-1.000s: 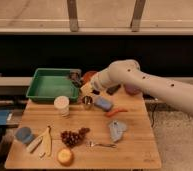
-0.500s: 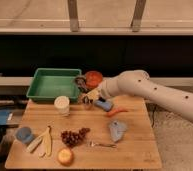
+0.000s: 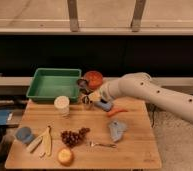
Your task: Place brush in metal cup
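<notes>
My arm [image 3: 155, 95] enters from 3 o'clock and reaches across the back of the table [image 3: 135, 150]. My gripper [image 3: 91, 98] sits just behind table centre, well above the surface, at 3 o'clock from the white cup [image 3: 62, 105] and near it.

Gripper state: cannot tell. Nothing I can make out shows whether anything is held.

Metal cup [image 3: 83, 83]: at 8 o'clock from my gripper, near it, between the white cup and the blue object. Dark interior faces up.

Brush: cannot pick it out with confidence; the dark shapes right at my gripper are too indistinct to name.

Other items logged:
- blue object [image 3: 104, 105], just at 4 o'clock from my gripper, partly under my wrist.
- orange-red strip [image 3: 116, 112], at 4 o'clock from that, lying flat.
- grey-blue cloth-like item [image 3: 117, 129], at 5 o'clock from my gripper, well apart.
- fork [image 3: 102, 145], near the front edge.
- dark grapes [image 3: 73, 136], at 6 o'clock from the white cup.
- a peeled banana [image 3: 43, 142] and a small blue cup [image 3: 24, 135], front left corner.
- yellow-orange fruit [image 3: 65, 156], front edge.
</notes>
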